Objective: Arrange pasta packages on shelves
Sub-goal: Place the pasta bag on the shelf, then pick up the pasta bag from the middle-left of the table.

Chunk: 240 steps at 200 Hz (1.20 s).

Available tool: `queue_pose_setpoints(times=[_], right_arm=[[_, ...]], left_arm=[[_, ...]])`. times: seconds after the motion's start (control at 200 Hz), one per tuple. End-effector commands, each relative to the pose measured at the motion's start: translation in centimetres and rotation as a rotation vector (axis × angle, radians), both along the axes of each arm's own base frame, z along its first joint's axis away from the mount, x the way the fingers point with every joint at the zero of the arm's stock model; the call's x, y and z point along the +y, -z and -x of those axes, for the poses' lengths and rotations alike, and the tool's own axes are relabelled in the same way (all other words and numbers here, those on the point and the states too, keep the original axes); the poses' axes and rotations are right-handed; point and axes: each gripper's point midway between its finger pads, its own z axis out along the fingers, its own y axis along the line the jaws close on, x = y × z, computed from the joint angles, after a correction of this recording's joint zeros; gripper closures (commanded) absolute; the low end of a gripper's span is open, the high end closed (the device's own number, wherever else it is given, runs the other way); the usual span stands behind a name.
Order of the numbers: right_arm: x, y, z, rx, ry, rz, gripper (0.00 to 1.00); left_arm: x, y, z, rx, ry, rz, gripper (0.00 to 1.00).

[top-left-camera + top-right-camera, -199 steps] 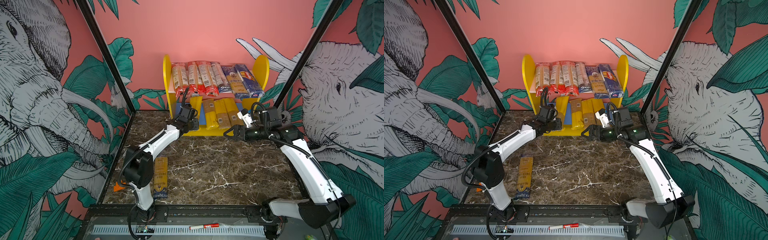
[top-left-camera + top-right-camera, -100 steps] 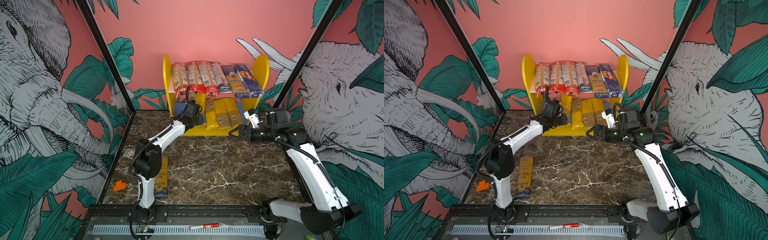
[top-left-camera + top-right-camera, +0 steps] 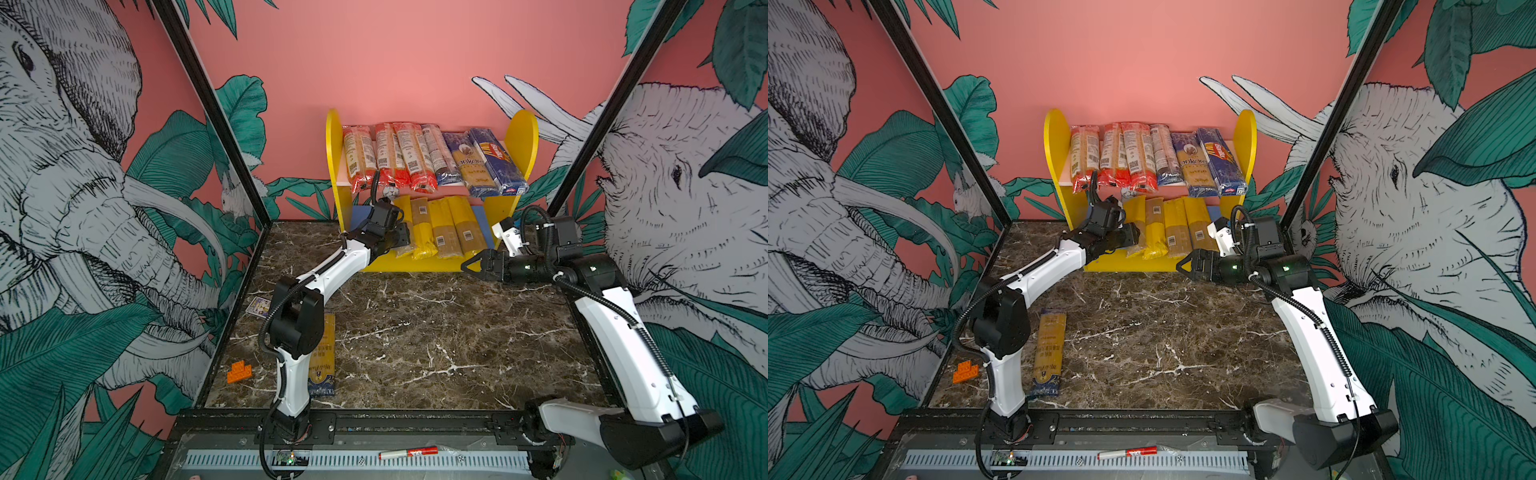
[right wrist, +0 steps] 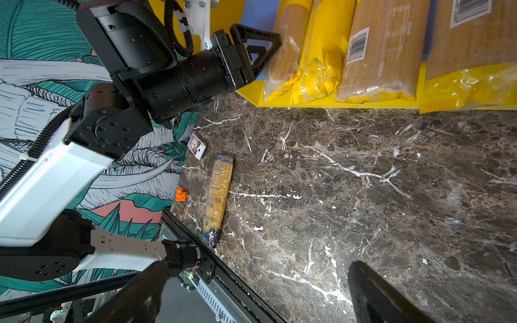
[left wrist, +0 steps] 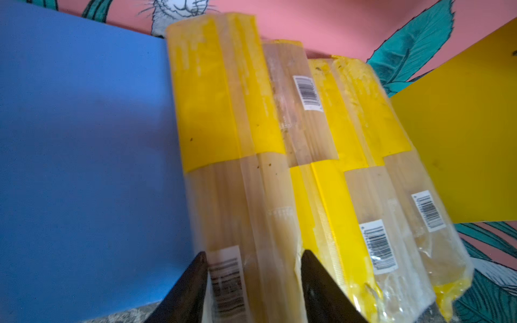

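The shelves stand at the back wall. Their pink upper board carries several pasta packages, some red-ended and some dark blue. On the blue lower board lie several half-yellow packs. My left gripper is open at the board's front, its fingers either side of the near end of the leftmost pack, which rests on the board. My right gripper hangs open and empty over the table in front of the shelves' right end. One more pack lies flat near the left arm's base.
An orange brick and a small card box lie by the left wall. A red-and-white marker pen rests on the front rail. A small painted animal face on the back wall shows under the upper board. Black posts and patterned walls close in both sides.
My left gripper has moved right along the lower board with the pack up to the other yellow packs, and its jaws have spread. My right gripper has drawn back slightly to the right.
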Motion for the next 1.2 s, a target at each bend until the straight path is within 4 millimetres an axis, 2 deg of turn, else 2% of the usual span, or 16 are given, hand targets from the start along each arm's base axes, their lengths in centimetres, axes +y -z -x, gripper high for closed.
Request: queue_pose_setpoints(times=[0.0,0.14,0.33,0.45,0.6,0.775,0.915,1.1,1.195], right_arm=[[0.0,-0.1,0.1,-0.010,-0.012,-0.002,0.01],[0.1,-0.1,0.3,-0.007,-0.021,-0.011,0.01],[0.0,0.6,0.5,0.008,-0.027,0.003,0.01],[0.1,0.5,0.6,0.008,-0.033,0.000,0.01],[0.2,0.5,0.6,0.014,-0.036,-0.007,0.01],[0.4,0.7,0.5,0.021,-0.044,-0.010,0.01],[1.1,1.1,0.4,0.025,-0.071,-0.018,0.01],[2.3,2.2,0.9,0.049,-0.127,0.005,0.01],[3.0,2.7,1.3,0.057,-0.158,0.016,0.01]], left_arm=[[0.3,-4.0,0.4,-0.066,0.010,0.083,0.39],[0.6,-3.7,1.5,-0.041,0.021,0.093,0.34],[1.8,-3.4,4.1,-0.020,0.026,0.086,0.31],[2.8,-3.4,6.2,-0.004,0.030,0.070,0.29],[4.8,-3.3,9.8,0.013,0.019,0.017,0.23],[9.7,-1.4,14.9,0.099,-0.078,-0.102,0.19],[14.5,2.6,19.5,0.199,-0.178,-0.208,0.17],[20.8,7.3,26.9,0.407,-0.367,-0.302,0.12],[22.7,9.5,30.4,0.533,-0.414,-0.337,0.11]])
